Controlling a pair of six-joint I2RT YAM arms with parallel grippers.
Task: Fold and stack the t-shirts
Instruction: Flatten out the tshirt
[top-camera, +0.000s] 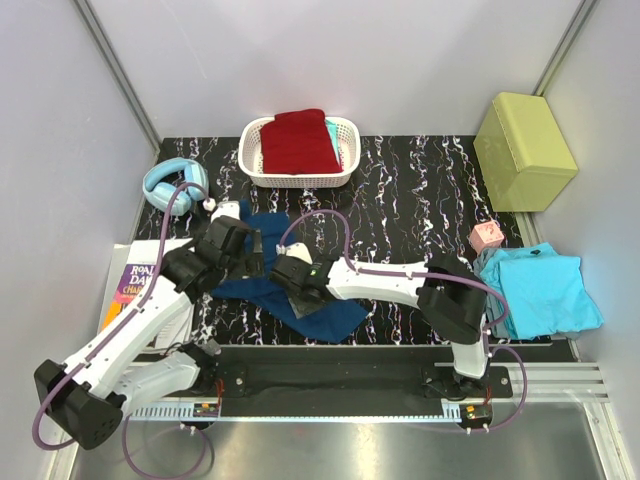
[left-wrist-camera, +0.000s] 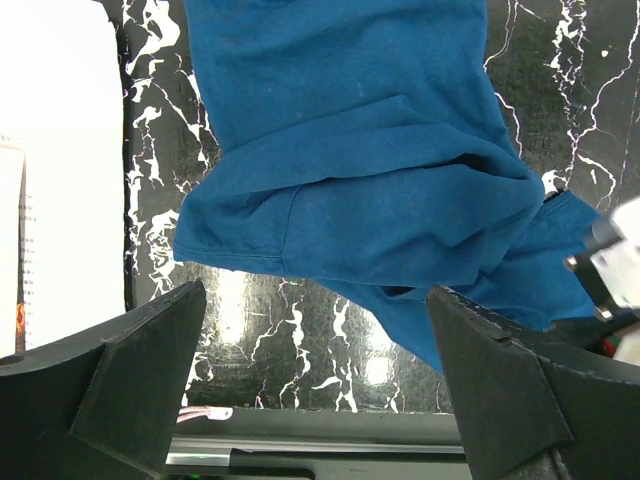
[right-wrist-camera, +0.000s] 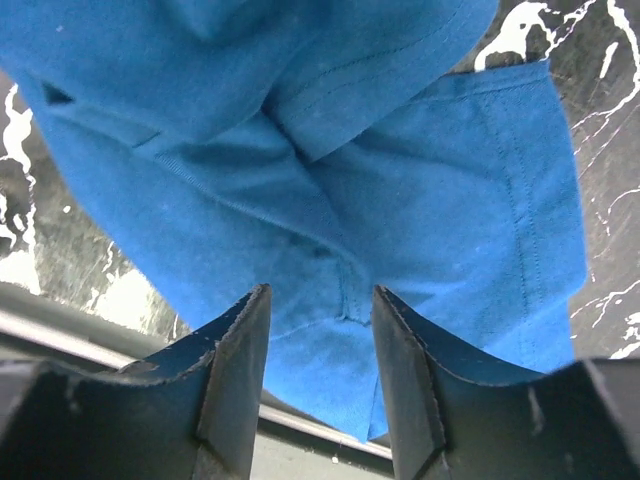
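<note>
The navy blue t-shirt (top-camera: 335, 318) lies crumpled on the black marbled table (top-camera: 420, 200), between my two grippers. My left gripper (top-camera: 245, 248) is wide open over its left side. In the left wrist view the navy t-shirt (left-wrist-camera: 360, 170) fills the upper frame and the left gripper (left-wrist-camera: 315, 295) has the shirt's edge and some bare table between its fingertips. My right gripper (right-wrist-camera: 320, 292) hangs low over a seamed fold of the navy t-shirt (right-wrist-camera: 420, 200), its jaws partly apart with cloth showing between them. A dark red t-shirt (top-camera: 298, 140) lies folded in a white basket (top-camera: 345, 172). A turquoise t-shirt (top-camera: 540, 288) rests at the right edge.
A yellow-green box (top-camera: 525, 150) stands at the back right and a small pink object (top-camera: 487, 236) sits next to the turquoise t-shirt. Light blue headphones (top-camera: 173, 186) and a book (top-camera: 130, 282) lie at the left, by my left arm.
</note>
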